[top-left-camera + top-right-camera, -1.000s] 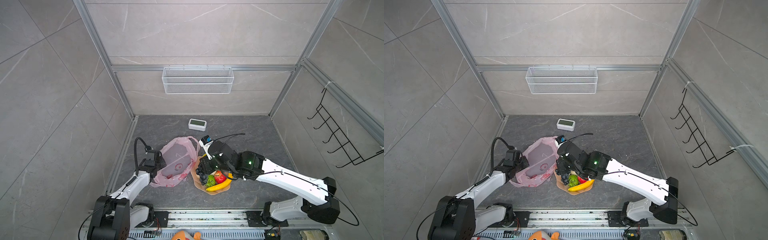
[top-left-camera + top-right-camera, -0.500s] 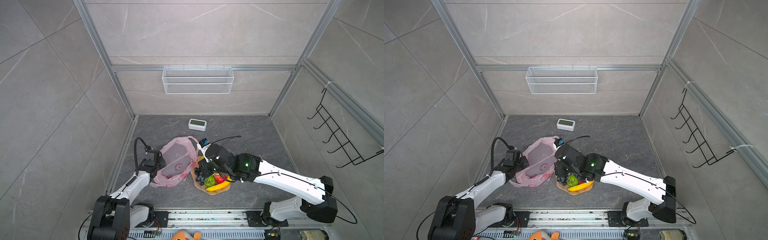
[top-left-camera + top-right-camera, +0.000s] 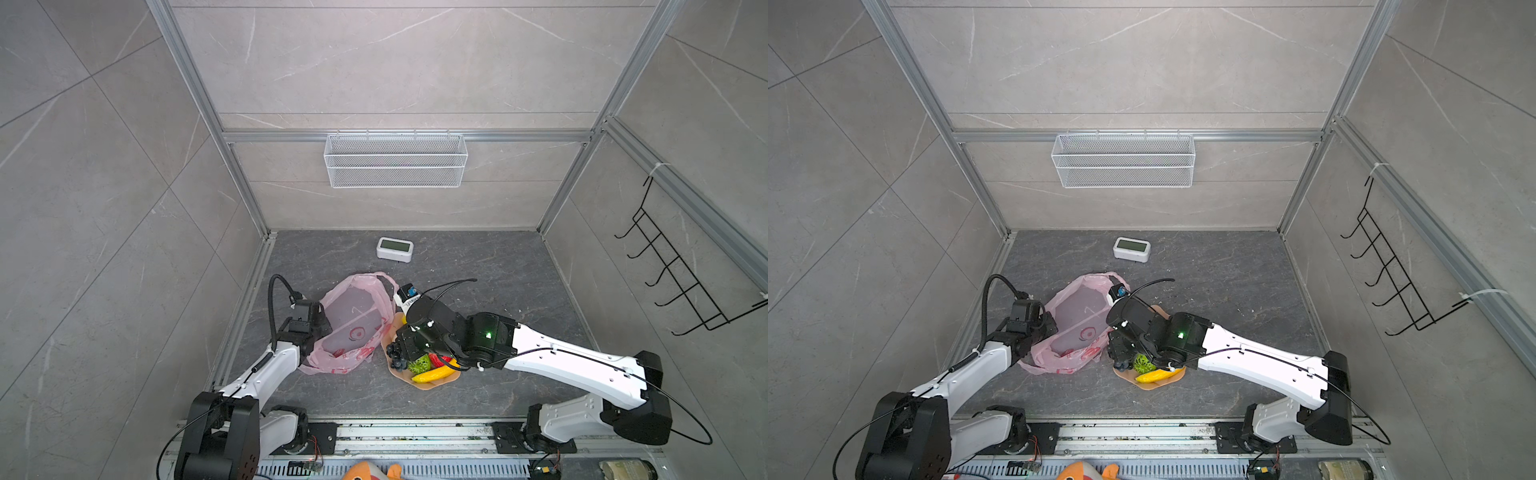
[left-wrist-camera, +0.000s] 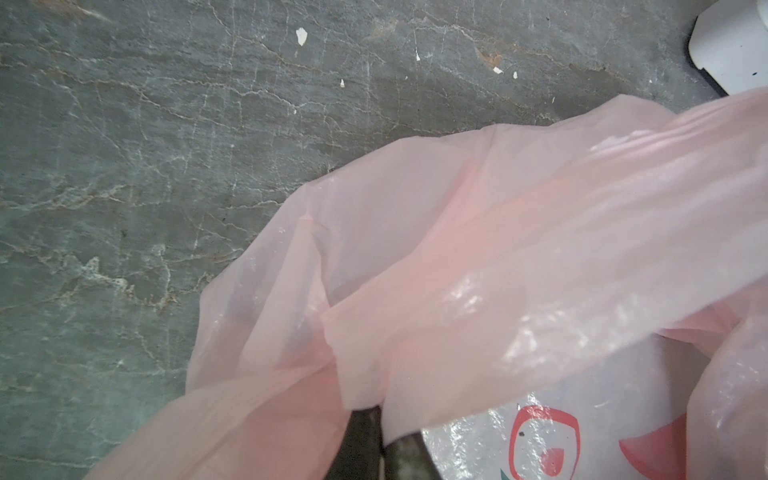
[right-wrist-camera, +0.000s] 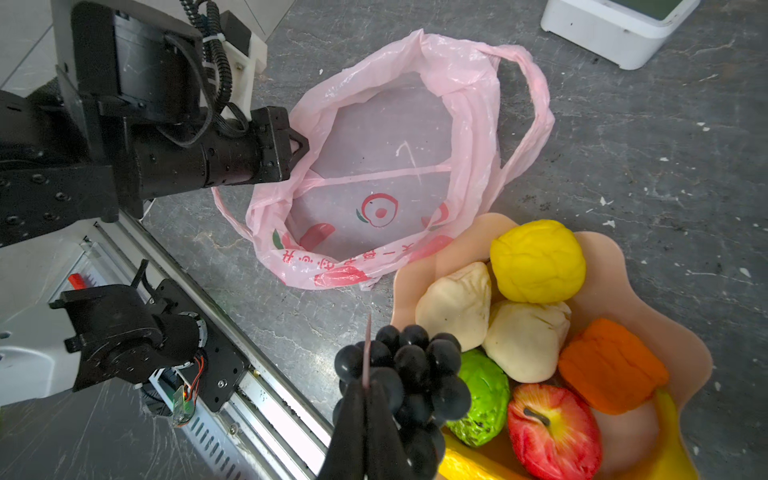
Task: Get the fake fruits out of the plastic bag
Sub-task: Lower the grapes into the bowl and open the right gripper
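Looking into the plastic bag [image 5: 386, 166] through its gaping mouth, you find only pink film and the red prints near its bottom; no piece shows inside. It lies toward the near left corner of the tabletop [image 3: 478, 266], and its printed end touches the rim of the peach bowl [image 5: 606, 253] beside it.

The fake fruits sit in that bowl:
- the lemon [image 5: 538, 259]
- two beige lumps [image 5: 455, 305]
- the orange [image 5: 611, 365]
- the apple [image 5: 552, 432]
- the green bumpy fruit [image 5: 486, 399]
- the banana [image 3: 434, 375]

The grape bunch [image 5: 419, 374] hangs at the bowl's edge nearest the bag, partly over bare tabletop.

Your left gripper [image 4: 380, 419] pinches the bag's rim, its fingers pressed together on the film, and so holds the mouth open. Your right gripper [image 5: 365, 399] hovers over the grapes with its fingers pressed together on a thin pinkish sliver. You cannot tell from here whether that sliver is the bunch's stem.

By my judgement the emptying is done, or all but done. What is left for you is to settle the grapes fully inside the bowl if they are in hand, let go of the bag and draw both arms clear.
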Robot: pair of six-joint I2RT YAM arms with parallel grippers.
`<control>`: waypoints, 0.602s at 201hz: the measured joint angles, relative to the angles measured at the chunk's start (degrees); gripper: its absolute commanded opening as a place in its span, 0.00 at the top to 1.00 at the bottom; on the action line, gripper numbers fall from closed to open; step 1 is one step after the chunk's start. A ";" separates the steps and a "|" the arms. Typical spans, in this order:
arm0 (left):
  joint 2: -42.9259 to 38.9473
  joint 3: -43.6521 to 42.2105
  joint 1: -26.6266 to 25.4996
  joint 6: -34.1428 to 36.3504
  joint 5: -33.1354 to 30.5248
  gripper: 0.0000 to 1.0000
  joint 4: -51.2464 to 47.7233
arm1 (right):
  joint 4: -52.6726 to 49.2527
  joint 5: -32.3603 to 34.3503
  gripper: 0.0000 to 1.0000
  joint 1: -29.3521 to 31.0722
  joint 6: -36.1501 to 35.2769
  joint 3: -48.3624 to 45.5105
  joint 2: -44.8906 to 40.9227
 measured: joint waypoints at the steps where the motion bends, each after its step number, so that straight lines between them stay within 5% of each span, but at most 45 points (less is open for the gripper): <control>1: 0.00 0.00 0.00 0.00 0.00 1.00 0.00 | -0.02 0.09 1.00 0.00 0.02 0.00 0.00; 121: 0.00 0.00 0.00 0.00 0.00 1.00 0.00 | -7.50 11.19 1.00 -2.29 6.43 -0.37 2.19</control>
